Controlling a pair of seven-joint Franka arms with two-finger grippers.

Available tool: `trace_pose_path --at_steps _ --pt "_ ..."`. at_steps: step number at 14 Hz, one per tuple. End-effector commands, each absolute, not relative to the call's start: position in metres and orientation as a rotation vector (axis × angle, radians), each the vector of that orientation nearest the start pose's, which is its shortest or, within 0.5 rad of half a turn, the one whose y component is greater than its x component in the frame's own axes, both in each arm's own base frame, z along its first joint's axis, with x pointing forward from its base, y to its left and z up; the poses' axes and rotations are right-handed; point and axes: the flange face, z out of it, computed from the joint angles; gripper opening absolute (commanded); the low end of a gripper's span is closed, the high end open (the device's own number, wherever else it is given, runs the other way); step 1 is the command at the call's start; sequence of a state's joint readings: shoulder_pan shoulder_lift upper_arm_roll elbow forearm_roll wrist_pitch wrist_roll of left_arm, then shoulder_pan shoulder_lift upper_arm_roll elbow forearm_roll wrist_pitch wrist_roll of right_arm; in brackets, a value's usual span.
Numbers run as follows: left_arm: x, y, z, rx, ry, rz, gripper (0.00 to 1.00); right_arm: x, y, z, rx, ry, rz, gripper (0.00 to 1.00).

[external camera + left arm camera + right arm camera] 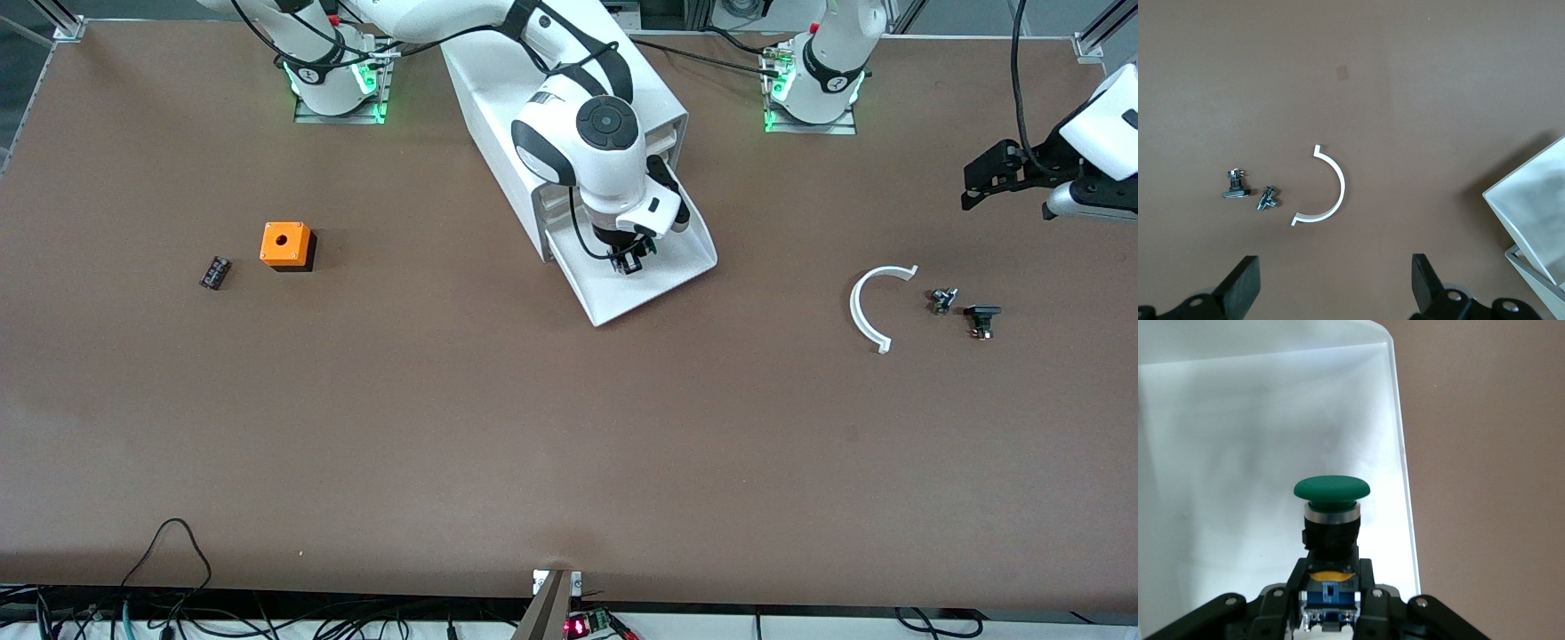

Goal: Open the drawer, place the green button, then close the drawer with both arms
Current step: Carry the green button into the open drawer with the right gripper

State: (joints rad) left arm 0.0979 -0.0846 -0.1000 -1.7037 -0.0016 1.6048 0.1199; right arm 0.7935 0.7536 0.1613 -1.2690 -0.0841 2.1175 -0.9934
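I am seeing the right gripper (629,261) hanging over the pulled-out lowest white tray drawer (689,267) of the big white cabinet (498,84), its fingers (1368,587) closing on the blue-and-black body of the green-capped push button (1331,513), which is sitting above the drawer floor. The left gripper (1335,283) is waiting, fingers spread wide and empty, over the brown desk (533,444) above a white curved plastic strip (1328,190) and two small black parts (1248,193).

A robotics lab: bolted arm bases (336,84), brown test table (444,427), loose cables (169,569).
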Motion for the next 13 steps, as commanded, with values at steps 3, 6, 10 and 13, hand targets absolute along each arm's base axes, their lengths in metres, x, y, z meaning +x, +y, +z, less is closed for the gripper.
trace_pose_path --at_steps 3,6,10,13 --pt "0.528 0.000 0.615 -3.117 0.163 0.041 1.00 0.444 0.610 0.293 1.749 2.631 0.105 0.30" --pt "0.529 0.001 0.615 -3.118 0.165 0.043 1.00 0.426 0.616 0.276 1.701 2.639 0.076 0.31" --pt "0.531 0.002 0.615 -3.116 0.167 0.038 1.00 0.424 0.615 0.276 1.847 2.542 0.080 1.00" --pt "0.535 0.002 0.610 -3.117 0.180 0.045 1.00 0.429 0.621 0.305 1.966 2.457 0.161 1.00"
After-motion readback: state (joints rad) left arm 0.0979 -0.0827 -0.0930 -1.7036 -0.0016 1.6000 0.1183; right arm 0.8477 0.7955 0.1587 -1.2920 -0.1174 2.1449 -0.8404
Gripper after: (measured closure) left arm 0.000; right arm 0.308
